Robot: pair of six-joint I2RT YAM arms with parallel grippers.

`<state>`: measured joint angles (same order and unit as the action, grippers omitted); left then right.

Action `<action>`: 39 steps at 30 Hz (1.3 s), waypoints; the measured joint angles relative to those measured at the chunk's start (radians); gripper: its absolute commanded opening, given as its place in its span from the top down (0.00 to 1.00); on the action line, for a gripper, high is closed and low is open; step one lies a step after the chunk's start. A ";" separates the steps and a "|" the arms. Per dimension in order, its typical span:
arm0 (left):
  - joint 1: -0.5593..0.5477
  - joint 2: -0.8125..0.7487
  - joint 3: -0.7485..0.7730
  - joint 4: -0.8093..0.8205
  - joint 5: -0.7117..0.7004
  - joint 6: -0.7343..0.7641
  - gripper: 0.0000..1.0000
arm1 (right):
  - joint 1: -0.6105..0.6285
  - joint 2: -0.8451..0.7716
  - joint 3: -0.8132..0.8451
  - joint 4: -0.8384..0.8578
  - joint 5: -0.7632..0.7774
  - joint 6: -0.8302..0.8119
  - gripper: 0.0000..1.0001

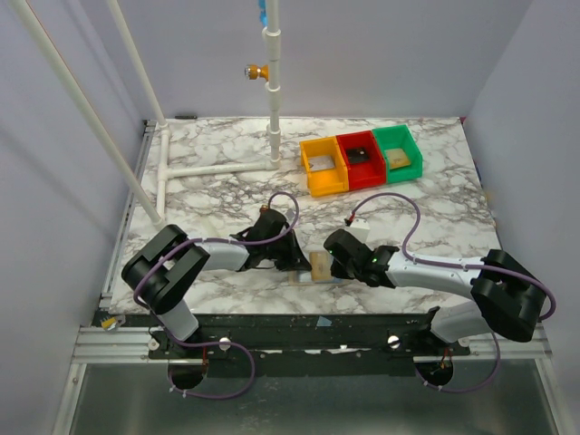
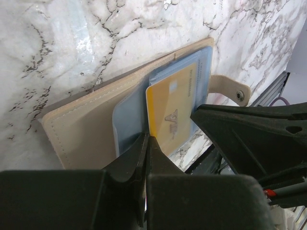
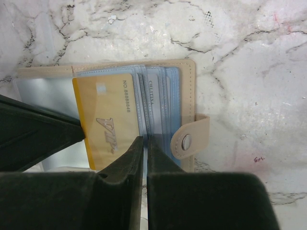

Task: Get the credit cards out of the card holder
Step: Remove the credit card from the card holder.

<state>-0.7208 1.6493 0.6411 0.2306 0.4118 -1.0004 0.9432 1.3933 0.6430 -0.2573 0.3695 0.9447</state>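
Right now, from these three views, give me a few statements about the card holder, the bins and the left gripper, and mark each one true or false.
1. The card holder lies open on the table. True.
2. A gold card shows in the card holder. True.
3. All three bins are blue. False: they are yellow, red and green.
4. The left gripper is wide open. False: it is shut.
5. The card holder sits in one of the bins. False: it lies on the table, well short of them.

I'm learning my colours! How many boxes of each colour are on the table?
Yellow bin: 1
Red bin: 1
Green bin: 1
Total: 3
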 measured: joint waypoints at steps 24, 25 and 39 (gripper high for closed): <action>0.011 -0.002 -0.004 0.019 0.022 0.001 0.82 | 0.000 0.001 0.000 -0.001 0.001 0.006 0.93; 0.011 0.001 -0.004 0.020 0.024 0.001 0.82 | 0.000 0.001 0.000 -0.001 0.001 0.006 0.93; -0.001 0.016 -0.004 0.038 0.035 -0.015 0.96 | 0.000 0.008 0.000 0.000 0.001 0.006 0.94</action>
<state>-0.7219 1.6657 0.6373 0.2684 0.4473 -1.0157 0.9432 1.4014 0.6430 -0.2573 0.3706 0.9504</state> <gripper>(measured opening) 0.106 0.070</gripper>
